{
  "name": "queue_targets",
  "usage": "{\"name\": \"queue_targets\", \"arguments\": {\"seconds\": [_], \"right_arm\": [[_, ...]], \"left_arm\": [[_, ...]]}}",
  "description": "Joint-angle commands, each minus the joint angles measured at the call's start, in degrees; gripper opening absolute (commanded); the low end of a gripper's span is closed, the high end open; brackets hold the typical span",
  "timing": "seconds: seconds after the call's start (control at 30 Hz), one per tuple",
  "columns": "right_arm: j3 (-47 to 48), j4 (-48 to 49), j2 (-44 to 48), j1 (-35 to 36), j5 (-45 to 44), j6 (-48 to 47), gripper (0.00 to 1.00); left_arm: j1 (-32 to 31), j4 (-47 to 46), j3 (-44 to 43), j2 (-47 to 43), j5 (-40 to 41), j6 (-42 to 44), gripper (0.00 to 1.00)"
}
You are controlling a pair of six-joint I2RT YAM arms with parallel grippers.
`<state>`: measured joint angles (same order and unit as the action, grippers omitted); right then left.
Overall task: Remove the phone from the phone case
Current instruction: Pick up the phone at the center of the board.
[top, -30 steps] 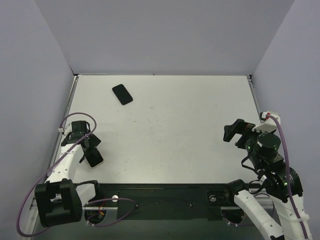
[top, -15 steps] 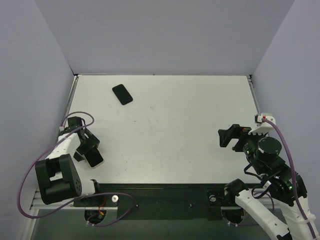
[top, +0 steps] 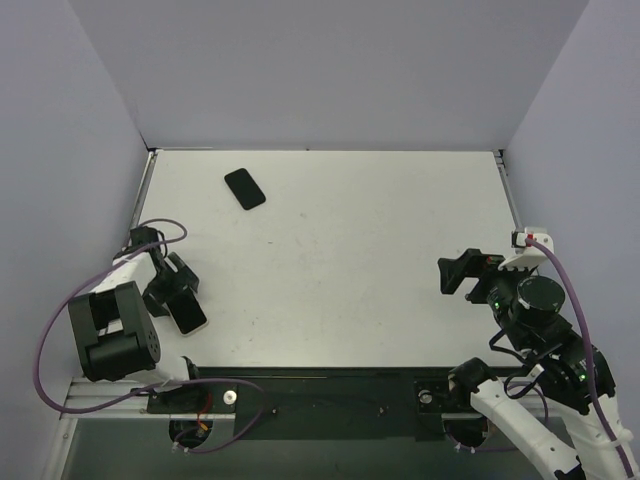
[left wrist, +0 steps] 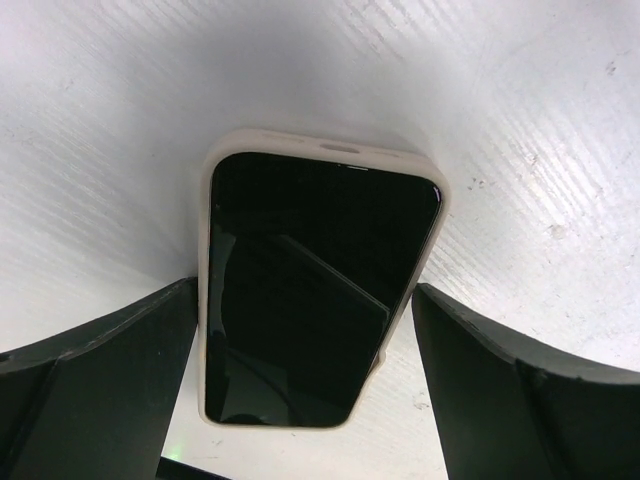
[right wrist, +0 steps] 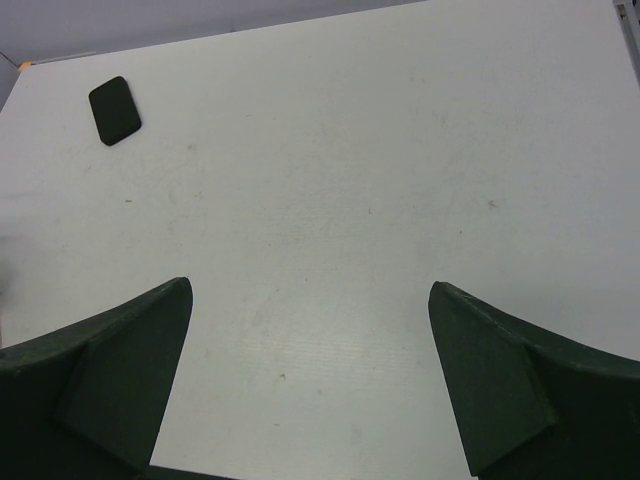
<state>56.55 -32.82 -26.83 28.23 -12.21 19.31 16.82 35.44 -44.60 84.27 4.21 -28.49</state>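
1. The phone (left wrist: 312, 310) lies screen up inside its pale phone case (left wrist: 325, 148), flat on the table (top: 350, 250). In the top view the pair sits at the lower left of the frame, close to the table's left edge.
2. The dark glass looks smooth and probably slippery, and it could crack under a hard pinch. The phone itself should be stiff and fairly heavy for its size.
3. The phone case shows as a thin rounded rim all round the screen. It is probably a softer, bendable shell that grips the phone at its corners.
4. I would hold the case by its long sides rather than the glass. Peeling one corner of the rim back would let the phone lift free.
5. The left hand (left wrist: 303, 292) hangs directly over the phone, its fingers (left wrist: 120, 350) spread wide with one on each long side. Whether they touch the rim cannot be told.
6. The right hand (right wrist: 308, 295) is well apart at the right of the top view, spread and holding nothing, with only bare table beneath it.
7. A dark flat slab (top: 245, 188) lies alone at the upper left of the table.
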Motion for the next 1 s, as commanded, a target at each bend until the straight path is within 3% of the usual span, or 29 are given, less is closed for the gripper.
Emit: {"name": "queue_targets", "arguments": {"seconds": [0.0,0.23,0.37,0.7,0.97], "right_arm": [[-0.66,3.29,-0.94,0.42,-1.68,-0.59,0.99],[-0.13,3.20,-1.65,0.51,-2.38,-0.68,0.99],[0.31,3.11,-1.91,0.42,-2.73,-0.59,0.99],[0.75,1.79,-3.58,0.42,-6.15,-0.15,0.99],[2.42,-0.75,-9.11,0.34,-8.71,1.69,0.99]], "left_arm": [[-0.73,-1.35,-2.77,3.43,-0.34,1.51,0.97],[-6.18,2.79,-6.46,8.62,10.45,-0.95,0.89],[-8.11,4.37,-7.52,11.53,14.07,-2.80,0.78],[-9.17,2.26,-5.68,4.07,11.35,-0.86,0.02],[-10.93,0.51,-0.94,-9.27,13.64,-6.13,0.00]]}}
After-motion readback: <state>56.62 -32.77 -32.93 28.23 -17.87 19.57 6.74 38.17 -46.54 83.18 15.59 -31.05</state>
